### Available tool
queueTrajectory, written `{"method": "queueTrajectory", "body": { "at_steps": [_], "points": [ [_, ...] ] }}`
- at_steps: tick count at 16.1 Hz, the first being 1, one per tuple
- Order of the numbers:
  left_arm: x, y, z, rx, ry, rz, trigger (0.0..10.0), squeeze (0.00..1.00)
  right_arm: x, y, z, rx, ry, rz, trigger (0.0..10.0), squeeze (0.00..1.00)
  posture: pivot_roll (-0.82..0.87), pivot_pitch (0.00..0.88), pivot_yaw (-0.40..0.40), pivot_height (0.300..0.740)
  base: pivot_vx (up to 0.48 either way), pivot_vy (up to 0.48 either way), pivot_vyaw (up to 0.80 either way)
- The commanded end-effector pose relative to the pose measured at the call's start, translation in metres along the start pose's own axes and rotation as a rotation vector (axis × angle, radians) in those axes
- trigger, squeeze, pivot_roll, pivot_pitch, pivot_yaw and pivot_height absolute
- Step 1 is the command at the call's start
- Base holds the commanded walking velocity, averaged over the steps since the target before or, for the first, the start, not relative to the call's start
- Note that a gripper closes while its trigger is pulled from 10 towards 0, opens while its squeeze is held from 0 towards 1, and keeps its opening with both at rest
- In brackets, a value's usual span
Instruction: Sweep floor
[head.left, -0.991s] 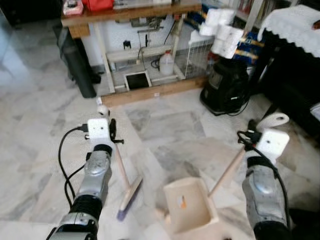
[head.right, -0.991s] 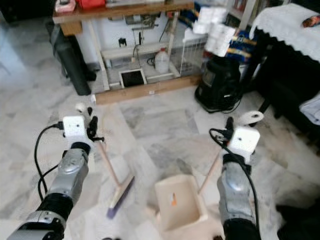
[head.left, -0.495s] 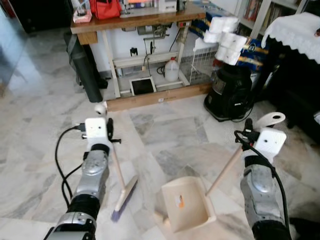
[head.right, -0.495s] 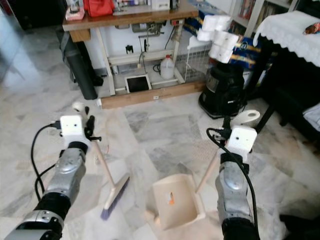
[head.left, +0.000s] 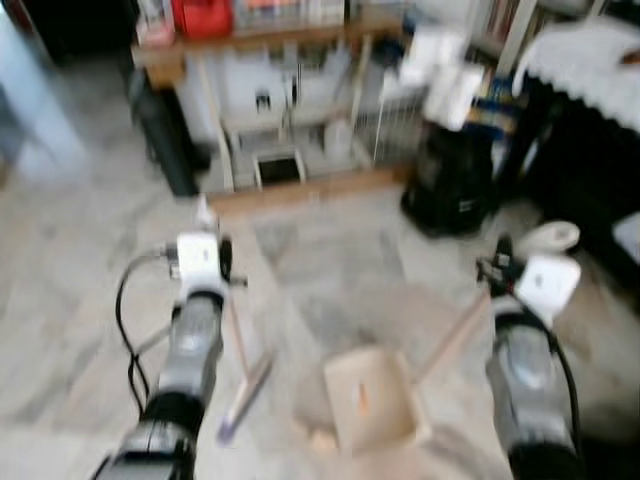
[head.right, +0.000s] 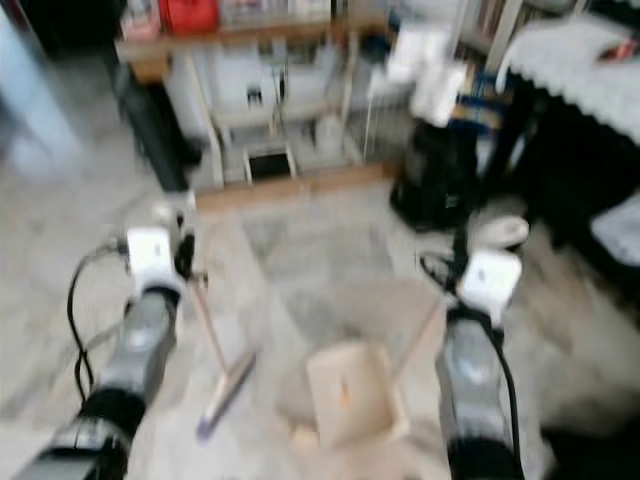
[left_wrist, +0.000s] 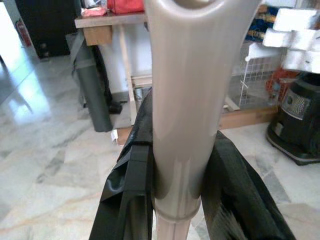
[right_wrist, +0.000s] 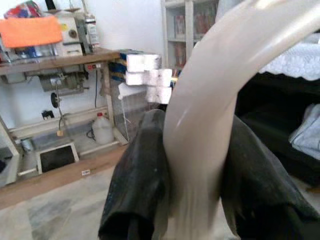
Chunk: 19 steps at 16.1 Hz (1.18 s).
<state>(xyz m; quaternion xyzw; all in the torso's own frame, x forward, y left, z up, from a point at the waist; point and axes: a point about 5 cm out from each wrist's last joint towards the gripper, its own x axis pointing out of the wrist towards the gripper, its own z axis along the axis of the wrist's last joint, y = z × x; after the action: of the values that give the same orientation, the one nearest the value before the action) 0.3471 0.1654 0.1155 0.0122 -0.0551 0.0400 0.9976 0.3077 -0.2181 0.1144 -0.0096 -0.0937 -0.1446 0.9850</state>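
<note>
Left wrist view shows the left pincer clamped on the broom; the right pincer grips the dustpan, resting on the marble floor. Blurred head views suggest walking: bristles could miss the pan's mouth.

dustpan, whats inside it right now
The dustpan, held by the right gripper by its long handle, shows a small orange mark on its inner face. The head views are too blurred to tell whether that is debris or a label, and any fine dust cannot be made out.
</note>
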Motion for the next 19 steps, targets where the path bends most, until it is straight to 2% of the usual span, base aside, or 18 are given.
{"method": "queueTrajectory", "body": {
  "at_steps": [1, 7, 11, 13, 15, 19],
  "points": [
    [0.002, 0.001, 0.006, -0.010, -0.028, 0.012, 10.0, 0.00, 0.004, 0.002, 0.011, 0.001, -0.049, 0.007, 10.0, 0.00, -0.07, 0.063, 0.017, 0.740, 0.000, 0.000, 0.00],
    [0.002, 0.005, 0.006, -0.006, -0.027, 0.028, 10.0, 0.00, 0.005, 0.001, 0.011, -0.003, -0.054, -0.002, 10.0, 0.00, -0.07, 0.063, 0.019, 0.740, 0.000, 0.000, 0.00],
    [0.002, 0.005, 0.005, -0.005, -0.021, 0.040, 10.0, 0.00, 0.006, -0.002, 0.012, -0.081, -0.073, 0.013, 10.0, 0.00, -0.07, 0.063, 0.021, 0.740, 0.000, 0.000, 0.00],
    [0.001, 0.007, 0.004, -0.007, -0.014, 0.053, 10.0, 0.00, 0.007, -0.005, 0.009, -0.111, -0.065, 0.007, 10.0, 0.00, -0.06, 0.067, 0.023, 0.740, 0.000, 0.000, 0.00],
    [0.000, 0.009, 0.003, -0.002, -0.014, 0.056, 10.0, 0.00, 0.008, -0.018, 0.008, -0.148, -0.069, -0.048, 10.0, 0.00, -0.06, 0.083, 0.024, 0.740, 0.000, 0.000, 0.00],
    [-0.002, 0.009, 0.003, 0.001, -0.015, 0.051, 10.0, 0.00, 0.008, -0.022, 0.007, -0.163, -0.076, -0.079, 10.0, 0.00, -0.05, 0.110, 0.031, 0.740, 0.000, 0.000, 0.00]
  ]
}}
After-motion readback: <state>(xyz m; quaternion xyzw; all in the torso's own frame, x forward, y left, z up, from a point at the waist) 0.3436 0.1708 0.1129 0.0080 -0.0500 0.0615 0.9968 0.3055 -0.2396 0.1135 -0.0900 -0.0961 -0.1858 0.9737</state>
